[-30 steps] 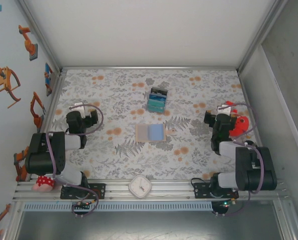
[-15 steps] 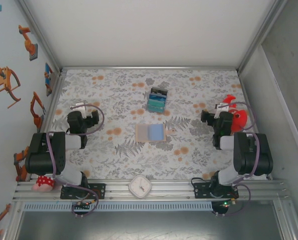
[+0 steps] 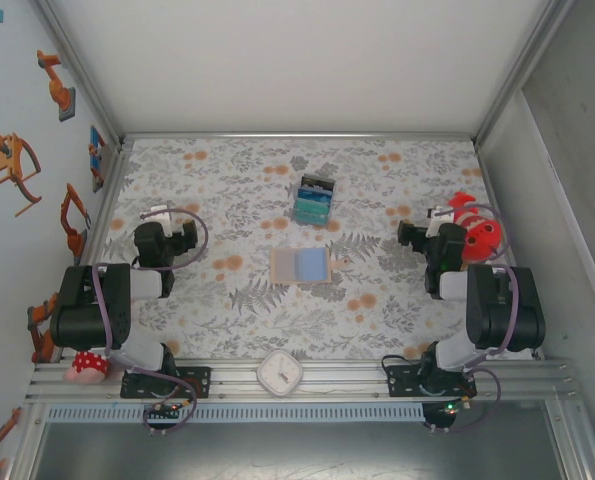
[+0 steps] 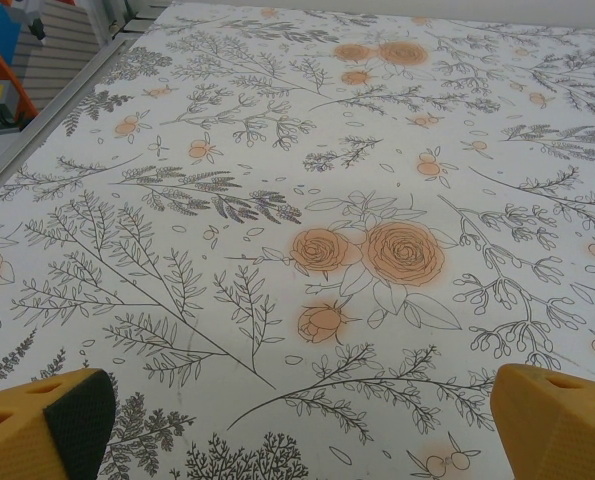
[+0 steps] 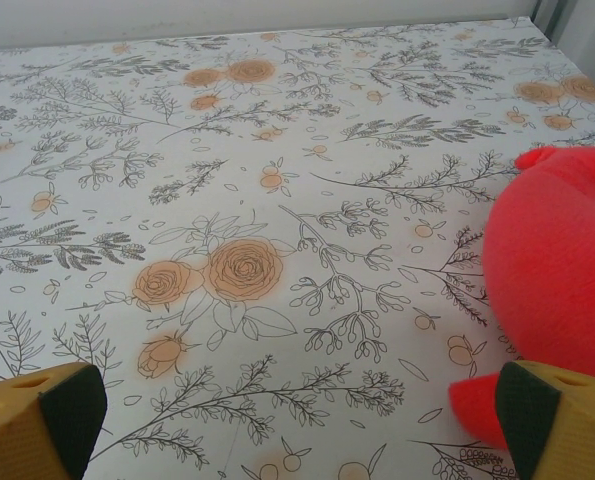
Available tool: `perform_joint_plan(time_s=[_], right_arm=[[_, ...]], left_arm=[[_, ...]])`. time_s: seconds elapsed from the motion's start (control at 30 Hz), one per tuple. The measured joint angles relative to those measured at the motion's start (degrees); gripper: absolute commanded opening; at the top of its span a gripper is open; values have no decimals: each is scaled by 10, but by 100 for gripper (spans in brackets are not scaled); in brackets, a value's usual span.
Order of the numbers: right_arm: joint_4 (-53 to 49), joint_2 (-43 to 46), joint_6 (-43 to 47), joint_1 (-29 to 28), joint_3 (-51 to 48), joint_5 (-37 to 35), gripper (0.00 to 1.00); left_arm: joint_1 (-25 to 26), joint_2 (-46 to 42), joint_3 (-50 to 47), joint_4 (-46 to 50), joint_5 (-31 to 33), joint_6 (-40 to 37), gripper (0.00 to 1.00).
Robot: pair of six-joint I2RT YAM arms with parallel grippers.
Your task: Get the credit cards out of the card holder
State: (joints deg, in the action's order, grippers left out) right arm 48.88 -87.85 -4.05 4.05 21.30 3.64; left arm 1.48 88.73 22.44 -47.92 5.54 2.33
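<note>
The worktop (image 3: 227, 180) lies bare to the left, right and near side of the card holder (image 3: 300, 265), leaving room to come in from either flank. Behind the card holder, apart from it, stands a teal-and-black block (image 3: 315, 199). Nearer than the card holder, a white clock (image 3: 279, 373) sits at the front rail. Well to its right, a red soft toy (image 5: 552, 270) crowds the right claw (image 5: 297, 420) on its outer side. Well to the card holder's left, bare worktop lies ahead of the left claw (image 4: 297, 420).
</note>
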Motion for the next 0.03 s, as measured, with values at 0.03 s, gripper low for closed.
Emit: perform_joint_plan(time_s=[0.03], right_arm=[[0, 0, 0, 0, 0, 0, 100]], left_arm=[[0, 0, 0, 0, 0, 0, 97]])
